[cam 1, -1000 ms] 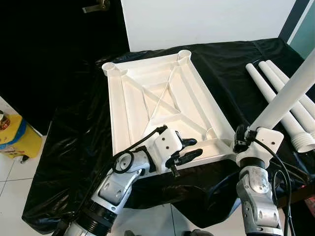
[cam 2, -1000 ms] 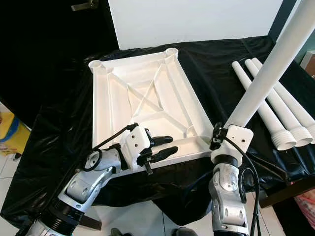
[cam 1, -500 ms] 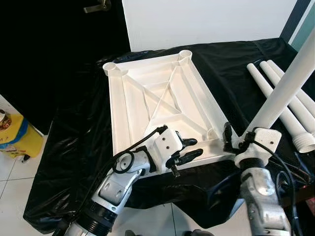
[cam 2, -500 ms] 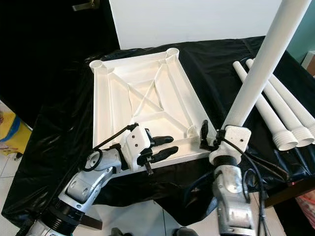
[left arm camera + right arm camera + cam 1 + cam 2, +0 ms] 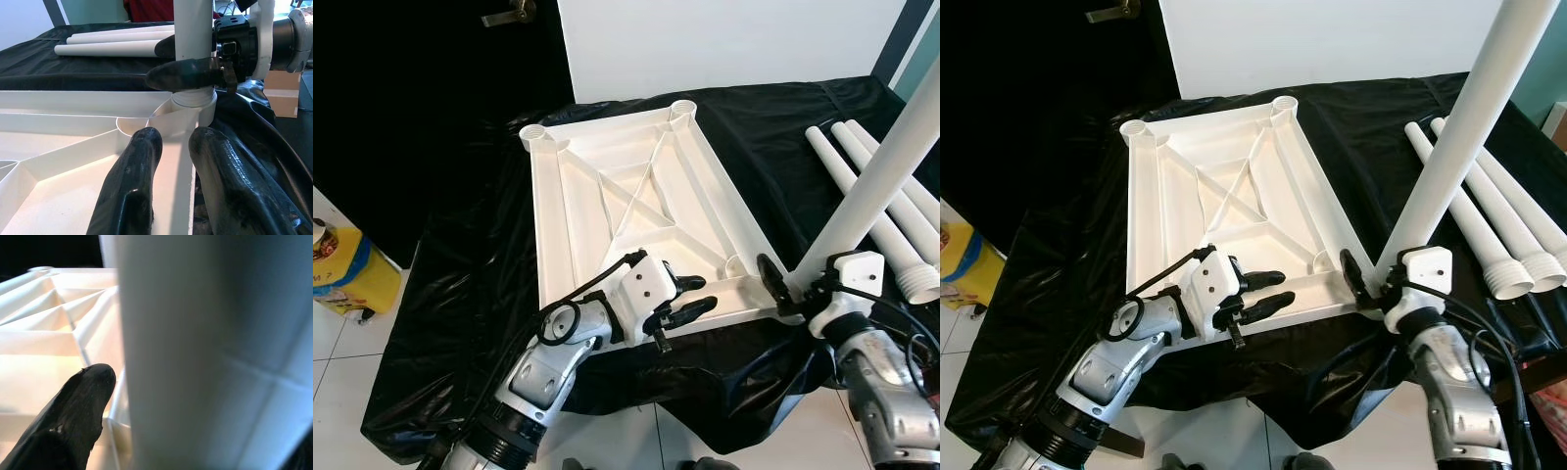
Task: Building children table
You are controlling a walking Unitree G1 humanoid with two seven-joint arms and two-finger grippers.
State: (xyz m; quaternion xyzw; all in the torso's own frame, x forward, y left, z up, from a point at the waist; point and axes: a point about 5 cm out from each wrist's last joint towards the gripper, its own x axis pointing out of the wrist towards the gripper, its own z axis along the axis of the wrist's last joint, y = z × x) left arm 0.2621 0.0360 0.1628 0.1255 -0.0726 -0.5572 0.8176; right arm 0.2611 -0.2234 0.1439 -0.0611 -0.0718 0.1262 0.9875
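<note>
Right end effector is open around the white leg, low on the tube, and the leg's foot sits right at the near right corner socket of the upturned white table top, which lies underside-up on the black-draped tabletop. Left end effector hovers above the near rim of that table top, fingers a little apart and gripping nothing, apparently just waiting. Here's the danger: the leg stands about straight, but pushing down at an angle could jam it crooked in the socket or skid the whole frame across the slippery black sheet. With no brace from the left end effector, the light frame may tip or slide. Three spare legs lie well off to the right, close enough for a swinging tube to knock.
</note>
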